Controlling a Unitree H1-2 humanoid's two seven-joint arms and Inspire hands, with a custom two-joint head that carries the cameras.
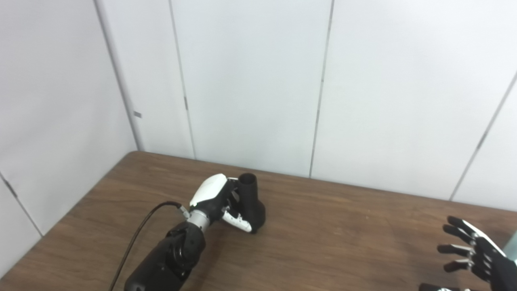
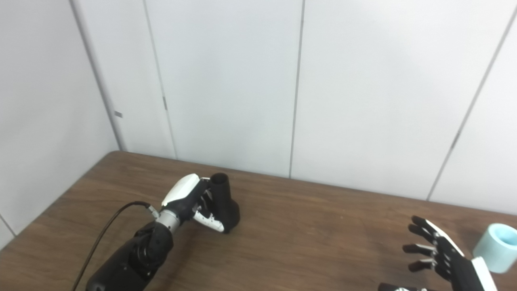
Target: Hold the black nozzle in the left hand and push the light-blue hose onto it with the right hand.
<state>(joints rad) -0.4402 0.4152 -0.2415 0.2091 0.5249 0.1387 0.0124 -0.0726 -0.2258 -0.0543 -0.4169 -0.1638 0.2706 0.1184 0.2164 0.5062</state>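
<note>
White wall panels fill the upper half of the view, from 9 through 12 to 3 o'clock. Below them the brown wooden desk spreads across the lower half. At about 7 o'clock the left hand has its fingers wrapped around the black nozzle, which stands on the desk with its round open mouth upward. At 4 o'clock the right hand hangs above the desk with fingers spread apart, holding nothing. Just beside it, toward 3 o'clock, lies the light-blue hose, its open end showing; it seems clear of the hand, though the frame edge cuts it.
</note>
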